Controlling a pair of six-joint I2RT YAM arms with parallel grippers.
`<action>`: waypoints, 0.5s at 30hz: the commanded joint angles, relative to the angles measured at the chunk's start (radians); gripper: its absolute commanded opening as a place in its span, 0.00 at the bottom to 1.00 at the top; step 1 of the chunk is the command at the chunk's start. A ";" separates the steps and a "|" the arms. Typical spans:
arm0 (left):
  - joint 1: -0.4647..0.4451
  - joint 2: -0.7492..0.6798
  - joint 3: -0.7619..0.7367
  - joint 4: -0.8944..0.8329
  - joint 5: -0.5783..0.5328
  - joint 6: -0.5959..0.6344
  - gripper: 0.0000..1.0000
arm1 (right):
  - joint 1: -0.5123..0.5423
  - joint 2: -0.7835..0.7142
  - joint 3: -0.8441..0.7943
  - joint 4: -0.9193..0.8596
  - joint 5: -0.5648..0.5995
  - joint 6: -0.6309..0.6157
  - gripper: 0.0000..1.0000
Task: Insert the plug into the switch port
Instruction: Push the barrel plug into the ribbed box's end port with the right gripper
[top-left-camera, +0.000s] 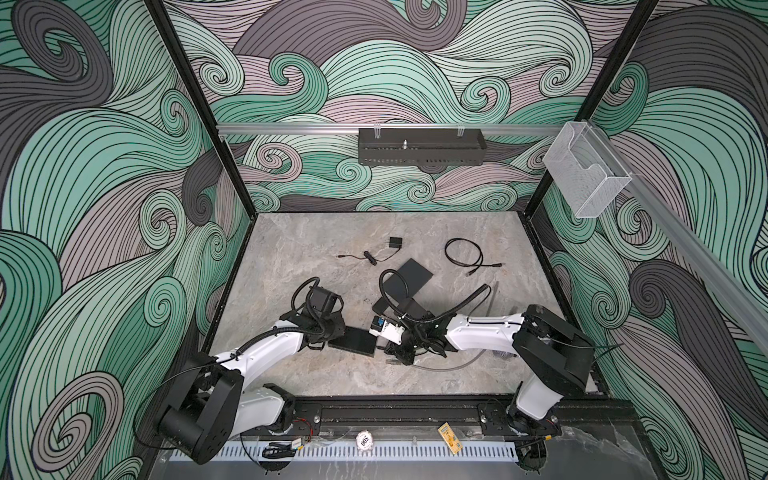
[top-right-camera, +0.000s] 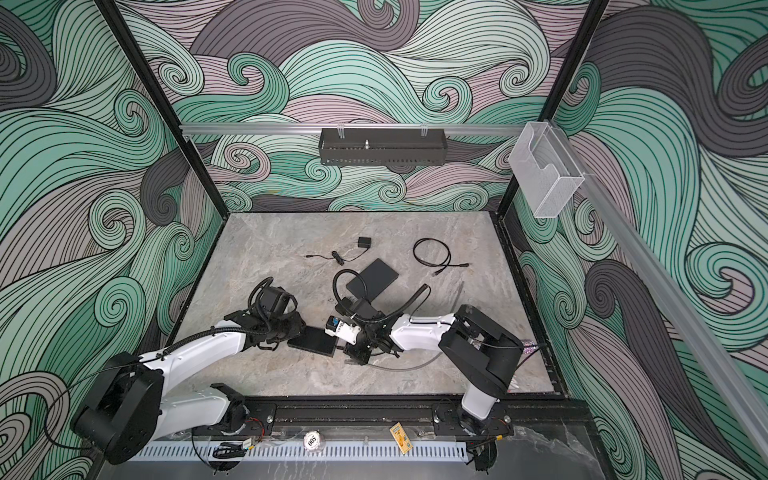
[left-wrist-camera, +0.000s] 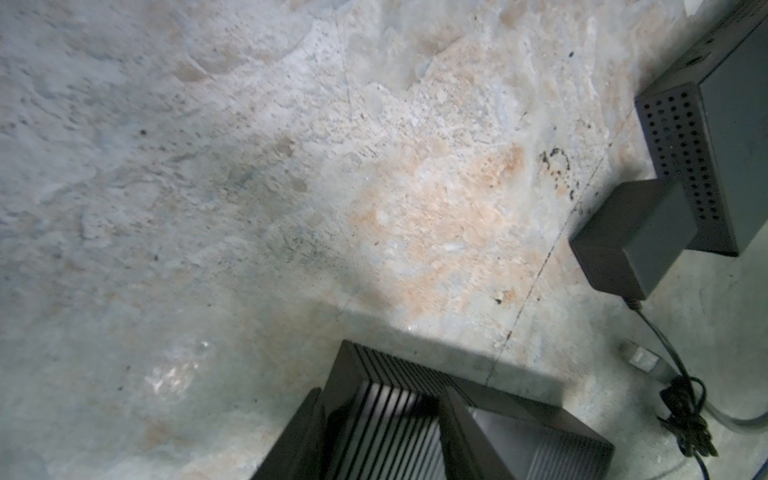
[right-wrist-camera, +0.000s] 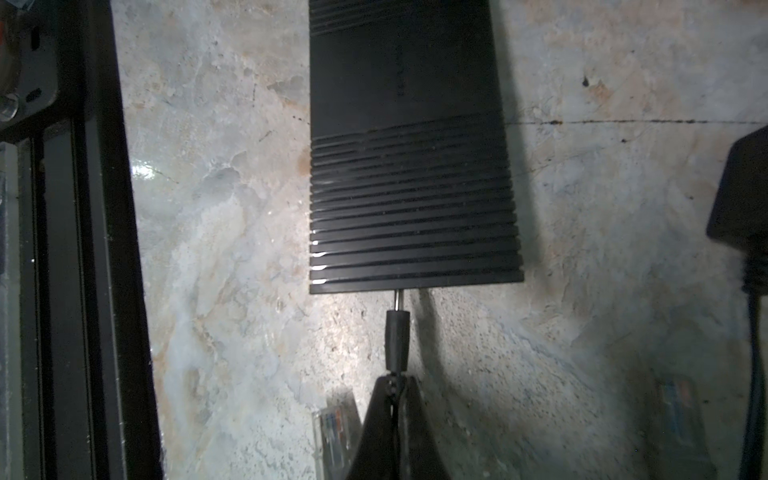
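Near the front middle of the marble table (top-left-camera: 291, 249), both arms are meeting at the switch (top-left-camera: 353, 341), a flat black box that the left gripper (left-wrist-camera: 382, 442) is not yet clamping, its fingers (left-wrist-camera: 299, 444) still open at the ribbed end. Both top views are showing this meeting only as a dark cluster. The right wrist view alone is showing the join: the right gripper (right-wrist-camera: 392, 399) is pressing its fingers together on the lead just behind the plug (right-wrist-camera: 397, 340). The plug's metal tip is touching the middle of the switch's near edge, with the black barrel sitting outside. Whether the tip is sitting in a port I cannot tell. That view is also catching a clear connector (right-wrist-camera: 336, 424) lying just beside the gripper; from above, only its grey cable (top-left-camera: 449, 366) is showing clearly. The left wrist view is adding the perforated side of a second box (left-wrist-camera: 681, 137), with a power adapter (left-wrist-camera: 631, 237) lying against it. From above I am counting two arms, two flat black boxes, one coiled black cable (top-left-camera: 461, 253) and one far adapter (top-left-camera: 395, 242) trailing a thin lead; whether that is the wrist view's adapter I cannot tell.
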 joint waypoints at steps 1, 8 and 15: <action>-0.004 0.014 -0.021 -0.049 0.033 0.002 0.44 | 0.008 -0.011 0.009 0.057 0.002 0.012 0.00; -0.004 0.022 -0.030 -0.032 0.057 0.000 0.43 | 0.008 0.053 0.041 0.059 0.014 -0.001 0.00; -0.006 0.027 -0.060 0.010 0.096 -0.019 0.40 | 0.008 0.062 0.045 0.090 0.021 0.023 0.00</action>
